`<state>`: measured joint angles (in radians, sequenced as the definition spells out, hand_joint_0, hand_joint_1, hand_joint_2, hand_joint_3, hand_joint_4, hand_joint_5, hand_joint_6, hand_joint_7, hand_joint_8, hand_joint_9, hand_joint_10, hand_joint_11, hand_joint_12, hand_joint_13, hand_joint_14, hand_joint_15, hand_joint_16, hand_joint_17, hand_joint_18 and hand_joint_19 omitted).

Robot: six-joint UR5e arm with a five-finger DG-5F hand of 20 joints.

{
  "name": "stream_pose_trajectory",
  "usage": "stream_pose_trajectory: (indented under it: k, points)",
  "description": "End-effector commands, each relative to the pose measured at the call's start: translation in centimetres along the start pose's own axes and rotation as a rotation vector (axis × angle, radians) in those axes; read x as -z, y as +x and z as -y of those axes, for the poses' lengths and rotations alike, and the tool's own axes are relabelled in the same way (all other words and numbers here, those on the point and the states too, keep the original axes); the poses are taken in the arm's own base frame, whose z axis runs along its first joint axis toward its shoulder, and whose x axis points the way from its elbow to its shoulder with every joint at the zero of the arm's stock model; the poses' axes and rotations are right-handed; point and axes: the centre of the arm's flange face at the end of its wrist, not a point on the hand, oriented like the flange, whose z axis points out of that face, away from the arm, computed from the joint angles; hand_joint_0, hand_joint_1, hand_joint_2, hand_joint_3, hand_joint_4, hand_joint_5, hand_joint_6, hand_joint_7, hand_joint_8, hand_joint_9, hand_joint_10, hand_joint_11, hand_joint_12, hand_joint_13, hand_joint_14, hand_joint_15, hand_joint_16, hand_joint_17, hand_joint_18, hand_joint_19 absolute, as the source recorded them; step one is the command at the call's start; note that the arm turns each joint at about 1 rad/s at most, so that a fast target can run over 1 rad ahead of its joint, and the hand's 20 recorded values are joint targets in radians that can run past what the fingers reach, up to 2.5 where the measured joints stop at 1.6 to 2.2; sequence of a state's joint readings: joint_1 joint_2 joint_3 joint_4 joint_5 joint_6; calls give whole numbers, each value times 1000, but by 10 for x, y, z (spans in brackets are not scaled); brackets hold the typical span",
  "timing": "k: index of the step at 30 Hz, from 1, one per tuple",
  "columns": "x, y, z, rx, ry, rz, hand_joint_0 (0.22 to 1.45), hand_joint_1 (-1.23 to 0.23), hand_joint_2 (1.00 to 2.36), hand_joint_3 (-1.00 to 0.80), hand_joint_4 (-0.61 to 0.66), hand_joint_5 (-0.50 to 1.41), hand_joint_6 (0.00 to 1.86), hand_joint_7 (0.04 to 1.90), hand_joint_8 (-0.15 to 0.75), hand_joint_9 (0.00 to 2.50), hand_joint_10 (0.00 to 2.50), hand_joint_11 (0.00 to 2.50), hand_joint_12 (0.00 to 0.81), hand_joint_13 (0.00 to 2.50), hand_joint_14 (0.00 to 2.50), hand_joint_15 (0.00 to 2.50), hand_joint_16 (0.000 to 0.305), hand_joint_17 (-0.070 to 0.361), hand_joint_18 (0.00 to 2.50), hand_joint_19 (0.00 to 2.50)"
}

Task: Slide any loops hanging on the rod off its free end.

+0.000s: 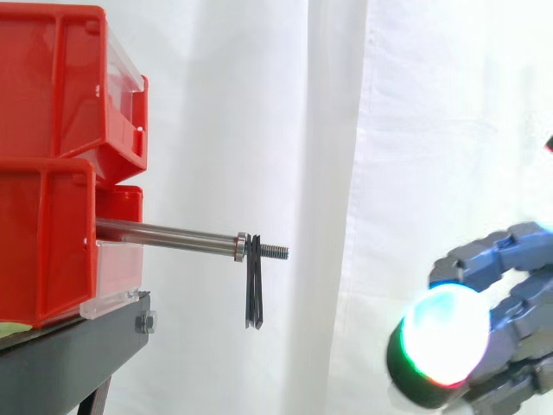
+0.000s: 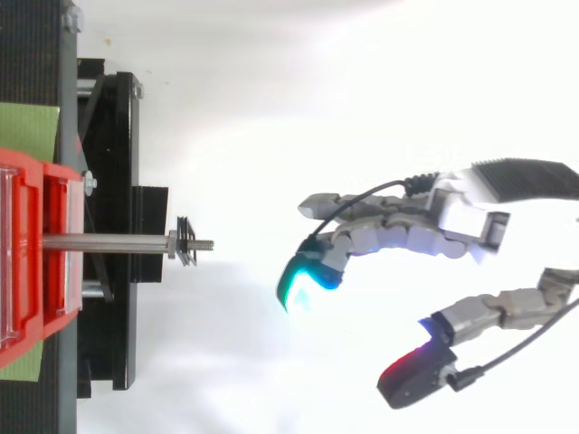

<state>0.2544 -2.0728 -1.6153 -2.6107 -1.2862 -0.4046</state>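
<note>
I see the dark loops (image 1: 254,290) hanging on the rod (image 1: 164,233) just past its collar, near the threaded free end. The rod juts from the lower red bin (image 1: 43,242) on the black stand (image 1: 69,354). My hand (image 2: 412,226) hovers well apart, fingers relaxed and empty.

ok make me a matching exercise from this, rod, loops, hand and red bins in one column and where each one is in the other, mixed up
Column one:
1. rod
2. loops
3. hand
4. red bins

Column two:
a. stacked on the black stand
b. hanging just behind the threaded free end
c. out beyond the free end, apart from it, holding nothing
d. sticking out level from the bins

Pairs: 1-d, 2-b, 3-c, 4-a
</note>
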Motion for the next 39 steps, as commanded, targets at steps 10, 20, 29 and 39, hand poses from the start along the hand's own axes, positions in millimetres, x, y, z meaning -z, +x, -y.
stream_pose_trajectory:
  k: [10,20,29,39]
  points:
    - [-14,1,9,71,-44,121,505,-433,1002,-483,206,-257,503,847,326,364,0,0,398,258,0,0,60,135,364,105]
    - [-16,-9,11,242,-34,158,505,-438,1001,-482,211,-254,503,848,324,330,0,0,396,263,0,0,60,136,373,107]
    - [-15,-9,17,272,-17,154,506,-442,1001,-481,210,-254,503,851,322,318,0,0,394,268,0,0,60,135,386,112]
    - [-25,8,68,230,-9,124,506,-445,1001,-479,210,-253,503,848,321,315,0,0,392,270,0,0,60,135,393,115]
